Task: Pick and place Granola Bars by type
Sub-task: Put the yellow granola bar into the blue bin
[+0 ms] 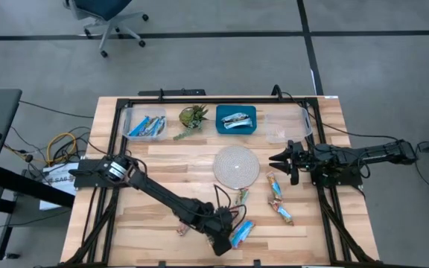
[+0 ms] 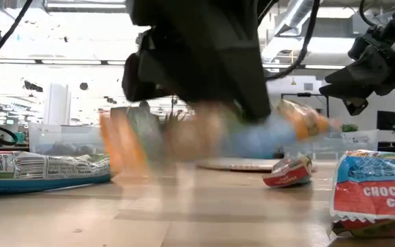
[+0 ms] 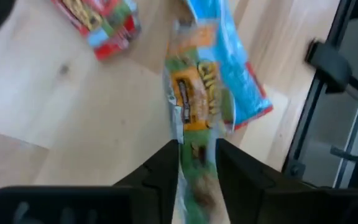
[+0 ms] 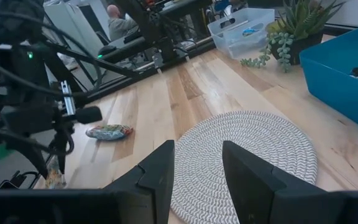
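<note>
L gripper (image 1: 228,240) at table's near edge, fingers (image 3: 166,168) clamped on a green-and-orange granola bar (image 3: 207,93), lifted slightly off wood. Other bars (image 1: 278,197) scattered mid-table beside woven mat (image 1: 236,165). R gripper (image 1: 283,158) hovers right of mat, jaws partly apart, empty. Far row: bins w/ sorted bars (image 1: 146,126).

Grey floor (image 1: 363,67) crossed by dark lines; wheeled office chair (image 1: 109,18) beyond table's far edge; bright ceiling strip lights (image 2: 81,7) overhead.
</note>
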